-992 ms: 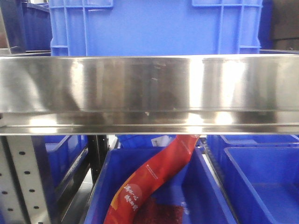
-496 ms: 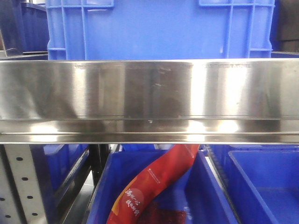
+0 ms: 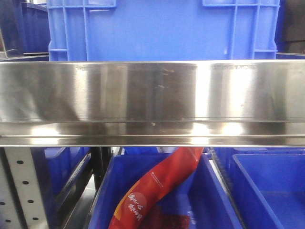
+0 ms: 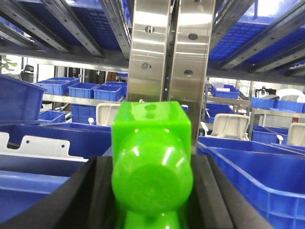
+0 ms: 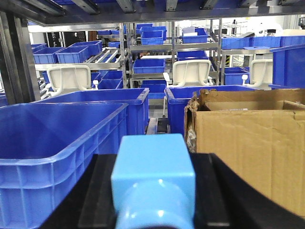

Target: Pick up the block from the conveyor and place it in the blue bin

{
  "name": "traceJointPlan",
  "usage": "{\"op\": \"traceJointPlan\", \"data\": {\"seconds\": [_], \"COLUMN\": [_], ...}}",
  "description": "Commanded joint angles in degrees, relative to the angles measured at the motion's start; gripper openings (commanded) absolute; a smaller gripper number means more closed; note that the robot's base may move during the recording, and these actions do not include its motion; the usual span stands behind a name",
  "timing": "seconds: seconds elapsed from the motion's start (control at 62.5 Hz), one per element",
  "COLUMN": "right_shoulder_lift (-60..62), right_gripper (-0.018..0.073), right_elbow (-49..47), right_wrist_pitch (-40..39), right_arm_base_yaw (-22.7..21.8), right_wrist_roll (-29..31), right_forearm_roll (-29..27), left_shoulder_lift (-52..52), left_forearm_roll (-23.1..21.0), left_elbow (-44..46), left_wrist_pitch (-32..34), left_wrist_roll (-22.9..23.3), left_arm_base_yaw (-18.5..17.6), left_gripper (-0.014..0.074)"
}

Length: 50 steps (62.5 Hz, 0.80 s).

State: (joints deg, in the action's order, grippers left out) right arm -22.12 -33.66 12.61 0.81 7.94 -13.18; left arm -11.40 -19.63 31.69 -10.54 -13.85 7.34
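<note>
Steel fills the front view: a polished stainless rail [image 3: 152,100] crosses the whole middle of the frame, with a tall blue crate [image 3: 162,28] standing behind its upper edge. Below the rail, at lower centre, an open blue bin [image 3: 102,191] holds a long red packet [image 3: 157,183] that leans up towards the rail. Neither arm shows here.

Left wrist view: the black jaws of the left gripper [image 4: 151,160] rise from the bottom edge and sit tight against both sides of a bright green block [image 4: 151,143], a cube with a rounded knob facing the camera. They look closed on it. Behind the block a perforated steel upright [image 4: 171,62] climbs to the top of the frame.

Right wrist view: the black jaws of the right gripper [image 5: 153,157] look likewise closed, around a light blue block [image 5: 153,186] at bottom centre. A large blue tub [image 5: 57,157] stands at left and a torn cardboard box [image 5: 252,152] at right.
</note>
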Motion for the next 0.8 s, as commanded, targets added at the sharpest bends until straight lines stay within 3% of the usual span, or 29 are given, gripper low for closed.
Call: {"op": "traceJointPlan", "data": {"seconds": [0.0, 0.192, 0.288, 0.4, 0.464, 0.56, 0.608, 0.752, 0.784], "right_shoulder_lift": [0.05, 0.05, -0.06, -0.41, -1.14, -3.47, -5.46, -11.83, -13.12], "right_gripper": [-0.0154, -0.0154, -0.0154, -0.0154, -0.0154, -0.0154, -0.0154, -0.0154, -0.0154], "right_elbow": [-0.01, -0.01, -0.16, -2.59, -4.53, -7.78, -9.82, -15.66, -17.05], "right_wrist_pitch": [-2.05, -1.93, -2.51, 2.20, 4.05, 6.41, 7.36, 8.25, 8.35], "right_arm_base_yaw": [-0.13, -0.13, -0.13, -0.04, -0.04, -0.04, -0.04, 0.88, 1.42], "right_wrist_roll": [0.13, 0.13, 0.13, 0.28, 0.57, 1.35, 2.06, 2.06, 2.17], "right_forearm_roll": [-0.15, -1.98, -4.44, -4.44, -4.44, -4.44, -4.44, -4.66, -4.66], "left_shoulder_lift": [0.28, 0.28, 0.14, -1.28, -2.78, -7.09, -9.84, -17.38, -18.97], "left_forearm_roll": [-0.18, -0.18, -2.13, -1.95, -1.74, -2.10, -3.77, -12.38, -12.65], "left_elbow": [0.00, 0.00, 0.13, 2.36, 4.33, 8.97, 11.09, 15.72, 16.62], "left_wrist_pitch": [2.42, 1.58, -1.79, -6.40, -8.62, -12.54, -13.89, -14.37, -14.75], "left_wrist_roll": [-0.12, -0.12, -0.12, -0.23, -2.82, -10.67, -13.05, -13.05, -13.05], "left_arm_base_yaw": [-0.23, -0.23, -0.33, -0.33, -0.33, -0.33, -1.08, -5.22, -5.99], "left_gripper": [-0.0111, -0.0111, -0.0111, -0.0111, -0.0111, -0.0111, -0.0111, -0.0111, -0.0111]}}
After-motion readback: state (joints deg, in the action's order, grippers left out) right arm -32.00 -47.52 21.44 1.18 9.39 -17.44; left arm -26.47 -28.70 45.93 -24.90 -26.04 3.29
